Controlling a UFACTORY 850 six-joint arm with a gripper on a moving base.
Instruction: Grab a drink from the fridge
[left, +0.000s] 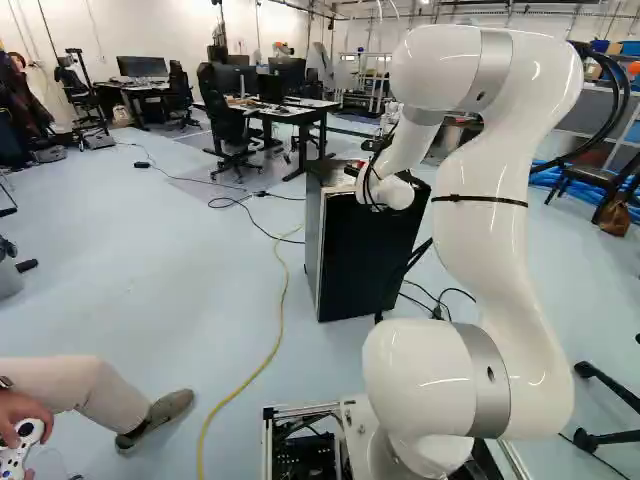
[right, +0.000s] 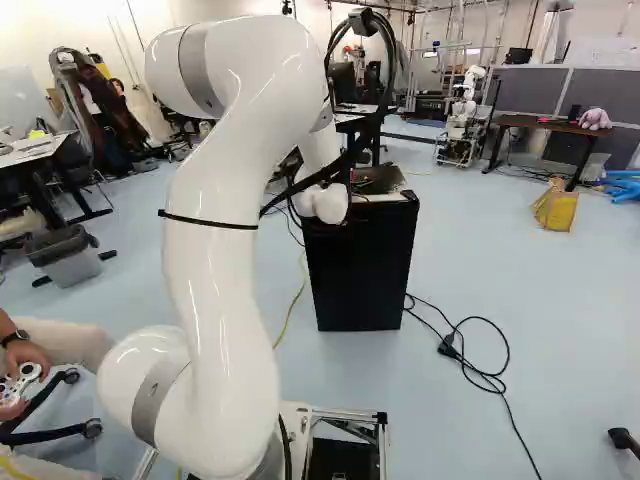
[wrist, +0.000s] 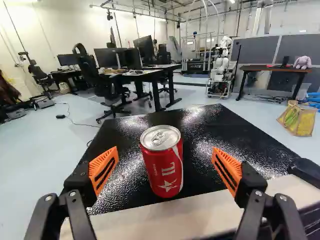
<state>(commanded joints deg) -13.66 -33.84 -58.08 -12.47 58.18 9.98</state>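
Your hand (wrist: 165, 151) is spread wide, gripping nothing. You've got the red can (wrist: 162, 165) upright on the fridge's black top (wrist: 207, 130), in line with the gap between the fingers, clear of both pads (wrist: 104, 167).

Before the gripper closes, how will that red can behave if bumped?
The red can may slide or tip, standing ungripped on a glossy black top. Knocked over, its round body would probably roll. Its lid looks unopened, so likely heavy.
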